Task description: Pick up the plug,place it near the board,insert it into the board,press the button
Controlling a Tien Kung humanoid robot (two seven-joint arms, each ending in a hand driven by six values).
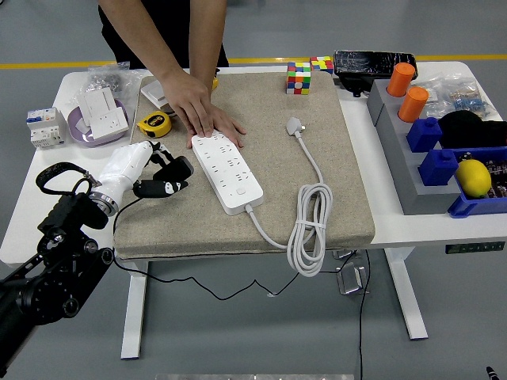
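A white power strip, the board [227,172], lies slanted on the beige mat [261,111]. Its white cable [309,229] coils at the mat's front right and ends in a white plug [295,125] lying free near the mat's far middle. A person's hand [204,111] presses flat on the board's far end. My left hand [162,176], white with black fingers, hovers over the mat's left edge, just left of the board, fingers relaxed and holding nothing. My right hand is out of view.
A yellow tape measure [154,123] lies beyond my left hand. White switch parts [99,115] sit at the far left. Two Rubik's cubes [299,77] stand at the back. Blue and grey bins [444,162] with orange cylinders and a lemon [474,177] fill the right side.
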